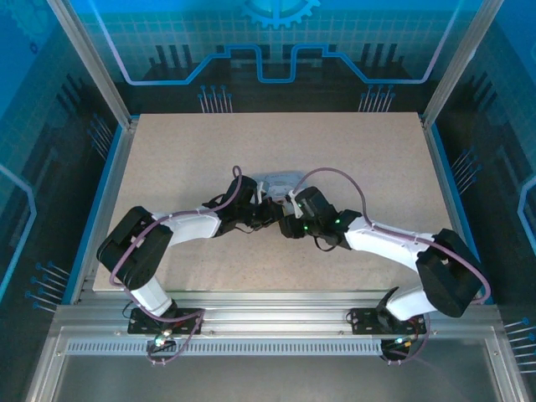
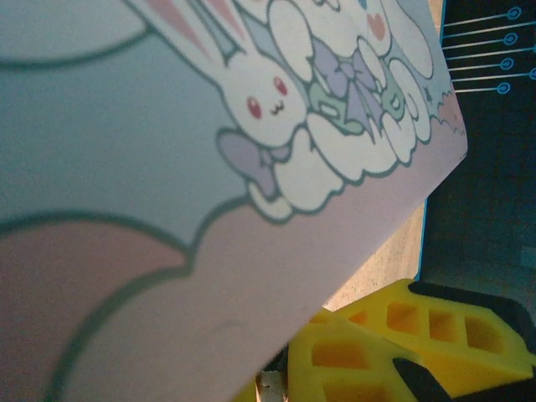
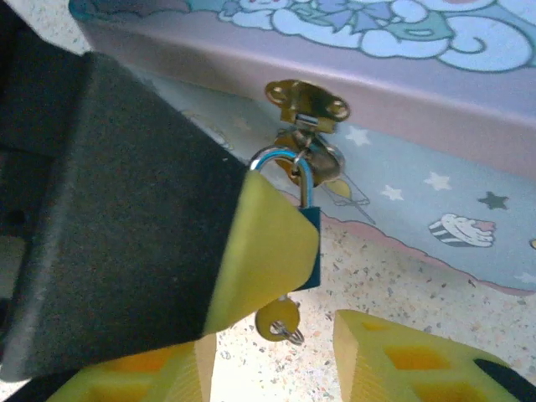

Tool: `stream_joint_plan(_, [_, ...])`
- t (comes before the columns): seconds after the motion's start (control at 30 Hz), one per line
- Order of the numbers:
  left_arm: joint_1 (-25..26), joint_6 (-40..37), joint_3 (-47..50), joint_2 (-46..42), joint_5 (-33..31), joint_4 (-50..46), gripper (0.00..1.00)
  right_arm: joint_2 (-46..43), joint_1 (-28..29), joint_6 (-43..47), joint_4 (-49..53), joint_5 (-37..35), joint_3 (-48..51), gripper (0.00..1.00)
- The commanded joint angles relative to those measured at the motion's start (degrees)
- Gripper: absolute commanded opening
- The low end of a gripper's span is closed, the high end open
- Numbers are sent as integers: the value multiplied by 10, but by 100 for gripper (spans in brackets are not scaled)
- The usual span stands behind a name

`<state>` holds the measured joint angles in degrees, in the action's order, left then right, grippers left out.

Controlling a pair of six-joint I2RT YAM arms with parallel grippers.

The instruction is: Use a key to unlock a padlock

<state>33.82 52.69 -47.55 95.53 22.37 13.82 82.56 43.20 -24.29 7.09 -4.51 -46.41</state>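
Fingers [image 3: 402, 360] of the right gripper [image 3: 276, 358] stand nearest in the right wrist view. The two yellow tips are apart with speckled counter [image 3: 377, 276] between them, so this gripper is open and grips nothing. Just beyond that gap, and roughly centred on it, hangs the key [image 3: 276, 321]. Its round yellow head, with a small wire ring [image 3: 293, 337], is the lowest part and seems to touch neither tip, and its shaft runs up into the underside of the padlock [image 3: 311, 239]. The padlock hangs about upright, blue body below and silver shackle above, so key and lock share one long axis pointing down toward the right gripper. I judge the coming move to be a closing on the key head and a twist about that axis, and the right arm is the one placed for it. A broad yellow pad [image 3: 264, 251] on a black finger comes in from the left and lies against the near face of the padlock body. I take it for the left gripper [image 1: 266, 211] steadying the lock, and it is clamped. Farther on, the shackle passes through the brass hasp [image 3: 307, 100] on the front wall of the tin box [image 3: 435, 180], which sits mid-counter in the top view.
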Motion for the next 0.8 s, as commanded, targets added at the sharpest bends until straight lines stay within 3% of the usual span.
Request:
stream_joint_plan(0.0, [-3,9,-21,-9,19,11,2,16,12,11,-1,-13,-23,40])
stream_joint_plan(0.33, [-6,14,-21,-8,24,20,2,36,15,18,10,-26,-49,34])
stream_joint_plan(0.53, [-7,16,-19,-6,25,24,2,42,15,21,15,-20,-60,0])
stream_joint_plan(0.77, [-8,13,-13,-4,26,27,2,42,13,16,1,2,-48,0])
